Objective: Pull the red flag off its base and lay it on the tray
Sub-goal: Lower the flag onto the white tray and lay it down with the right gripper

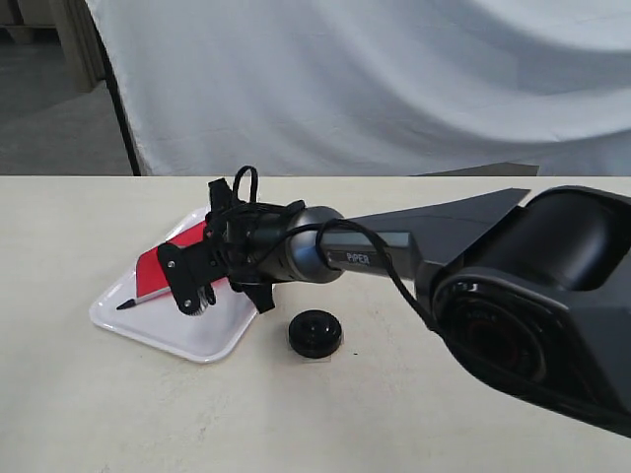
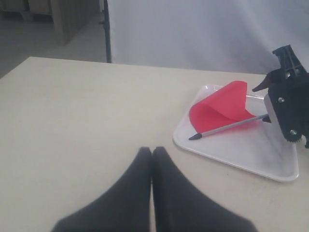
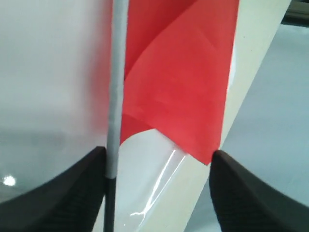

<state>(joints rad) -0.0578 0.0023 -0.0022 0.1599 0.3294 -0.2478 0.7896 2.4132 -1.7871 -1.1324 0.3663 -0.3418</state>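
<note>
Pale, smooth desk (image 1: 99, 414) all across the front. Behind it, big white cloth (image 1: 394, 79) hanging in soft folds. Thin black pole (image 2: 107, 29) at the cloth's edge. Grey floor (image 1: 49, 128) farther back, with something wooden (image 2: 63, 14), too blurry to tell.

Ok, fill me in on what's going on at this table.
The right gripper hangs over the tray with its jaws open. The flag lies flat on the tray between them, its cloth curled over and its stick close beside one finger. The base stands empty on the table next to the tray. The left gripper is shut and holds nothing, well off to the side. The flag isn't delivered yet.
</note>
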